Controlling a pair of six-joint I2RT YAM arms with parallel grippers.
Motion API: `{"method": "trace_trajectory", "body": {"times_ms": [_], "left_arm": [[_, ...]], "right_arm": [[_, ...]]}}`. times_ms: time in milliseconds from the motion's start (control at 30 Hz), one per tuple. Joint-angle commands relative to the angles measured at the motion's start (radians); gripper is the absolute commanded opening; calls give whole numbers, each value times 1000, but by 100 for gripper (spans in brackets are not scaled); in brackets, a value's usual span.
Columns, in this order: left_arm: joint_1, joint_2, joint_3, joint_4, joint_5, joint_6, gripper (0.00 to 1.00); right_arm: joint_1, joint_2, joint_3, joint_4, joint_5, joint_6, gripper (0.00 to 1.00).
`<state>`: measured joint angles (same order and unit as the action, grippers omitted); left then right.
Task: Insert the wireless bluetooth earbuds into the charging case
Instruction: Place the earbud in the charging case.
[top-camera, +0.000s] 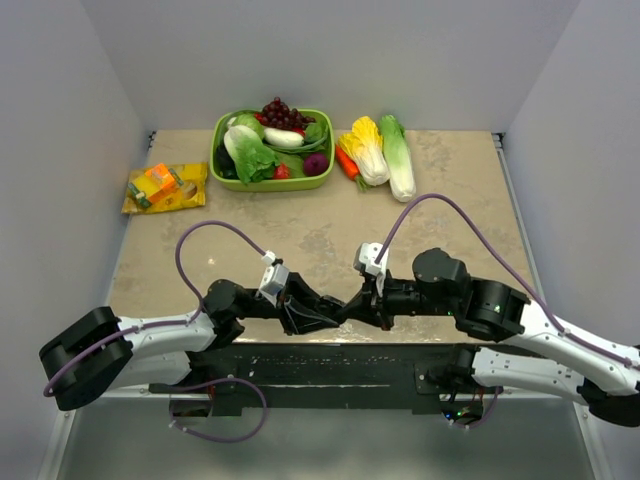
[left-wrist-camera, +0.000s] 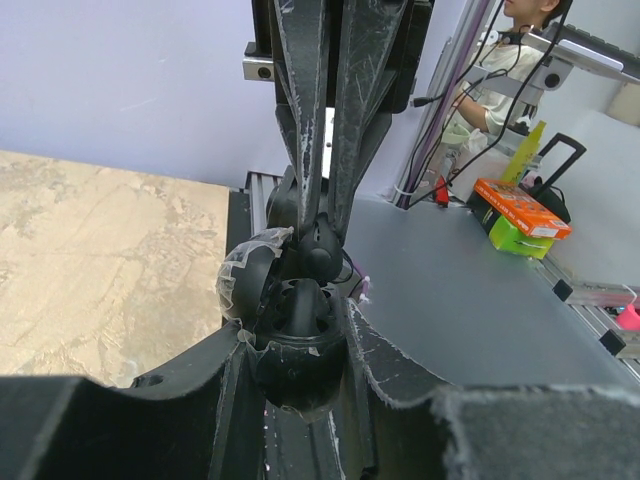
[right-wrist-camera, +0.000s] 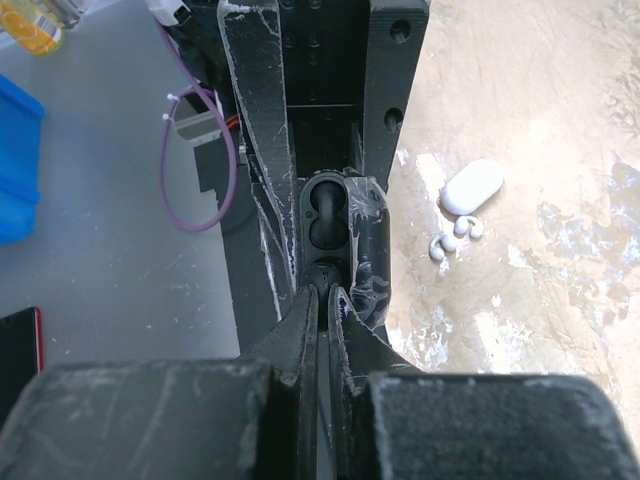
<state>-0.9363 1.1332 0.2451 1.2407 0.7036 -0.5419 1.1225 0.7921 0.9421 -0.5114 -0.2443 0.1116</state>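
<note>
Right wrist view is half filled by dark, scratched fingers, so much of the scene is hidden. The right gripper (right-wrist-camera: 322, 300) is seen with its two fingers nearly pressed together, and only a thin slit is left between them. Whether anything is pinched in that slit cannot be told. Just past the tips, a black case (right-wrist-camera: 326, 215) is held open. Two round hollows are seen inside it, but they are so dark that it cannot be told whether black buds lie in them. Its lid is wrapped in crinkly clear tape (right-wrist-camera: 366, 205).

On the tan, marbled table (right-wrist-camera: 560, 120), a smooth white case (right-wrist-camera: 472, 186) shaped like a pebble is seen. Tiny white buds (right-wrist-camera: 449, 243) lie just beside it, outside any case.

In the left wrist view, the black case is seen clamped at its sides by the left gripper (left-wrist-camera: 298, 330). A small black lump is seen at the right fingers' tips, right over the case, but it is too dark to be named.

From above, the case is hidden under the two grippers, which meet at the near edge. At the far side, a green basket (top-camera: 270, 186) is filled with vegetables (top-camera: 250, 155) and dark grapes (top-camera: 280, 112).
</note>
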Motion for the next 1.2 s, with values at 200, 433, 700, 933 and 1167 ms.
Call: {"method": "trace_trajectory", "body": {"times_ms": [200,433,700,933,1167], "left_arm": [[-1,-7,57,94,16,-24,0],[-1,-16,63,105,23,-32,0],[-1,-12,83,106,23,-30,0],[-1,-12,74,100,22,-26,0],[-1,-7,66,95,10,-23,0]], "right_arm": [[19,7,-8,17,65,5,0],[26,18,-6,11,89,5,0],[34,38,-11,25,100,33,0],[33,-4,-3,31,151,68,22],[33,-42,37,25,201,95,39]]}}
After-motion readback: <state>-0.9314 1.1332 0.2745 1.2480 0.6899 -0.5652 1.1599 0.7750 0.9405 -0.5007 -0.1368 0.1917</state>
